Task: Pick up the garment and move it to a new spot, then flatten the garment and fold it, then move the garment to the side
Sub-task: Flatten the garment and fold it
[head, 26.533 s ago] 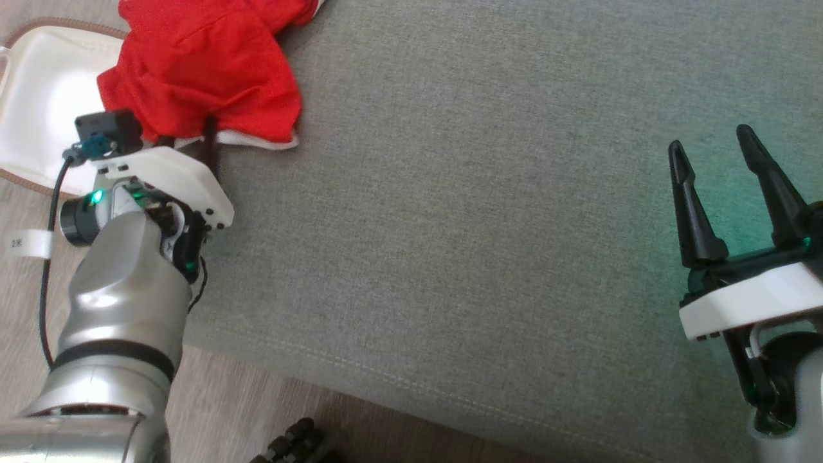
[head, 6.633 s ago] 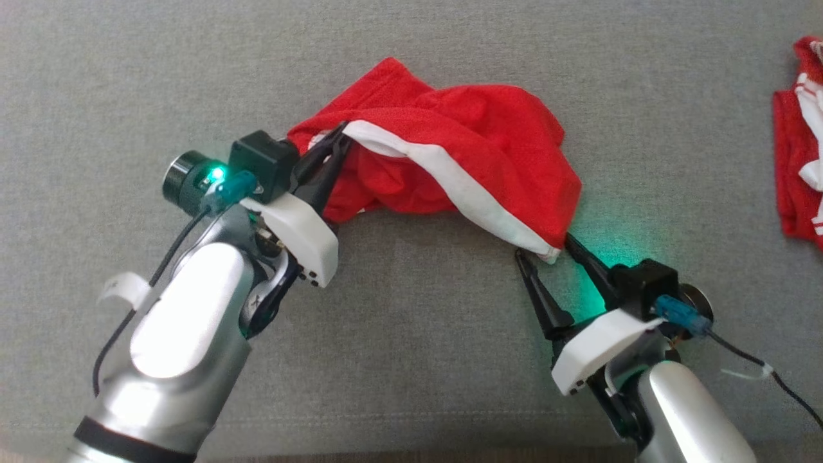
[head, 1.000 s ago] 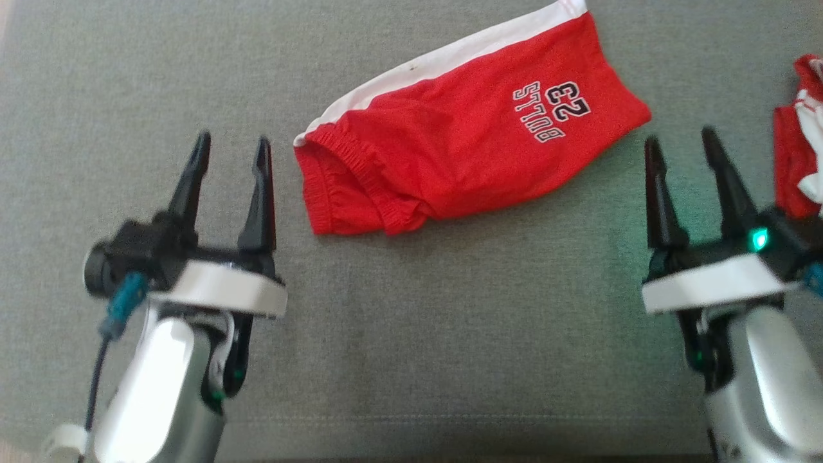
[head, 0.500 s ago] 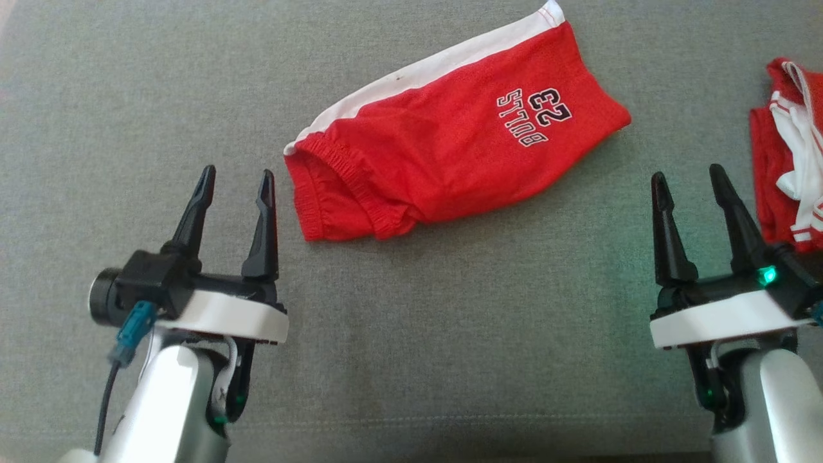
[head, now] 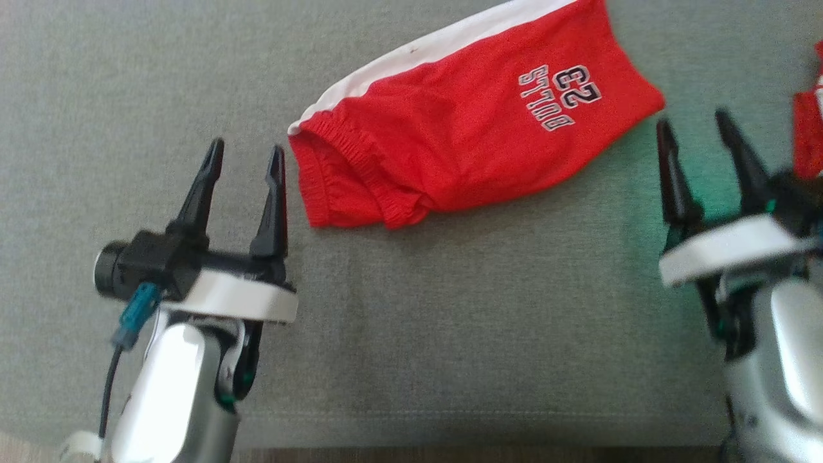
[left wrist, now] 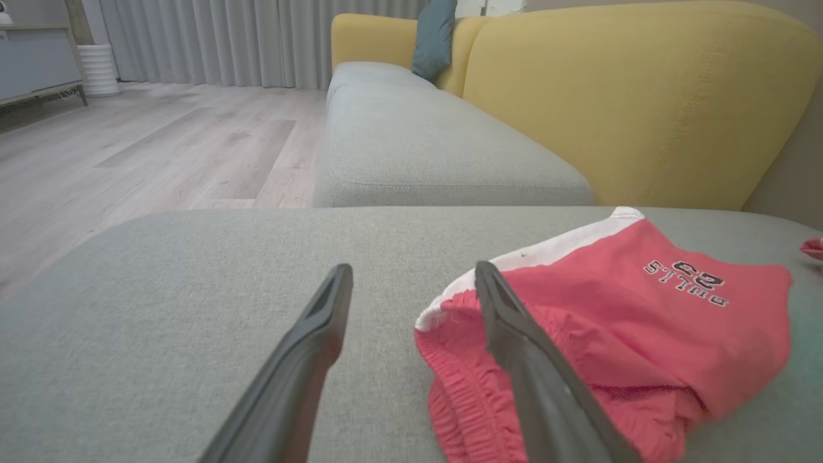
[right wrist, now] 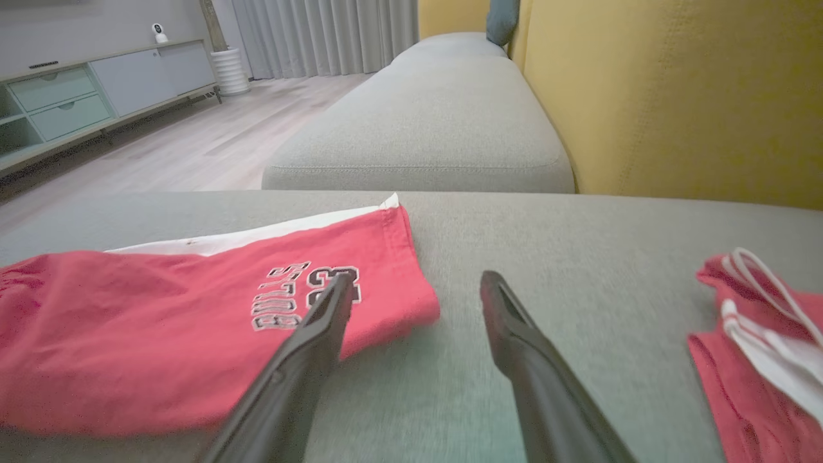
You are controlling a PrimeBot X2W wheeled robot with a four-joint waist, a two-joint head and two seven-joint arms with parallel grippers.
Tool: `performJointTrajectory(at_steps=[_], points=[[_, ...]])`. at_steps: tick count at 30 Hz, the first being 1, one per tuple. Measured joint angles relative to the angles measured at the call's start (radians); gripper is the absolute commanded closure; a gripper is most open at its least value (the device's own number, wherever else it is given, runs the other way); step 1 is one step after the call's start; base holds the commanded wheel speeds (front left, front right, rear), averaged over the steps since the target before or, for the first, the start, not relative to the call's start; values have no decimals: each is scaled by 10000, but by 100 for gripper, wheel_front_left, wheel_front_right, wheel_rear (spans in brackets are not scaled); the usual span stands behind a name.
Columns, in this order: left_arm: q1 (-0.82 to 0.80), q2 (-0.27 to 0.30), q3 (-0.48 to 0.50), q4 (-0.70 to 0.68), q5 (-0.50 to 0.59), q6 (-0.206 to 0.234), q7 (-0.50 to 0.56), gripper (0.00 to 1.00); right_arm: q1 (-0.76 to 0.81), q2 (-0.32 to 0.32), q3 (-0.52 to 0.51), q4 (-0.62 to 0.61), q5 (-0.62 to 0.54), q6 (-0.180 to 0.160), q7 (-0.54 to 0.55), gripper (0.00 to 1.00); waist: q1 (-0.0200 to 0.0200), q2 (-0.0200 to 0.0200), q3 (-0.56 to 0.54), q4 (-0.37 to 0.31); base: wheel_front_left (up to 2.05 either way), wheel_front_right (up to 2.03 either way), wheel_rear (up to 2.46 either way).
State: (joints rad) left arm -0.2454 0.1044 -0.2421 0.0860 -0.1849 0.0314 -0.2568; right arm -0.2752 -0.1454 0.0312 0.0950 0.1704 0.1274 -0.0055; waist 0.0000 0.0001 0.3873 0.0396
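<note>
Head view: left gripper (head: 247, 146) low on left, fingers spread apart, holding nothing. Its inner finger tip just beside waistband end of red shorts with white side stripe (head: 476, 141). Right gripper (head: 692, 118) low on right, fingers apart too, empty, tips near leg end. Shorts lie flat and slanted on grey fabric sofa seat (head: 450, 321). Red and white cloth (head: 809, 135) at right edge.

Red garments: two, with the shorts (head: 476, 128) at 12 o'clock and another garment (head: 809, 136) at 3 o'clock.
Grippers: two, the left gripper (head: 247, 146) and the right gripper (head: 692, 119).
Teal pillow (left wrist: 434, 35): one.
</note>
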Motion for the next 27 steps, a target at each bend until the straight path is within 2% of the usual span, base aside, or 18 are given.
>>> performJointTrajectory(at_steps=[3,7,12,20,21,22,23,24,27], points=[[-433,-174,-13,6,61,-155,0,0,-1175,-324,242,823,75,0,309,0,1,0,302,178,0,0,0],[-700,-278,-4,36,77,-309,0,0,-2129,-403,397,2102,196,0,1258,0,1,0,592,455,0,0,0],[-698,-399,35,117,77,-330,0,0,-2400,-401,477,2773,263,0,2107,0,1,0,724,632,0,0,0],[-698,-477,242,144,178,-506,0,0,-3425,-211,744,3137,1047,-2,3873,0,0,0,762,636,0,0,0],[-699,-485,244,150,178,-560,0,0,-3522,-211,769,3195,1170,-2,4092,6,0,0,757,636,0,0,0],[-699,-499,244,157,180,-589,0,0,-3593,-211,773,3239,1252,-2,4284,36,0,0,750,636,0,0,0],[-699,-516,244,161,180,-591,0,0,-3659,-213,775,3266,1342,-2,4401,55,0,0,746,638,0,0,0],[-700,-529,244,169,180,-593,0,0,-3710,-215,775,3294,1400,-2,4485,100,0,0,742,645,0,0,0],[-700,-552,251,174,182,-594,0,0,-3699,-194,815,3313,1639,-2,4556,100,0,0,737,650,0,0,0]])
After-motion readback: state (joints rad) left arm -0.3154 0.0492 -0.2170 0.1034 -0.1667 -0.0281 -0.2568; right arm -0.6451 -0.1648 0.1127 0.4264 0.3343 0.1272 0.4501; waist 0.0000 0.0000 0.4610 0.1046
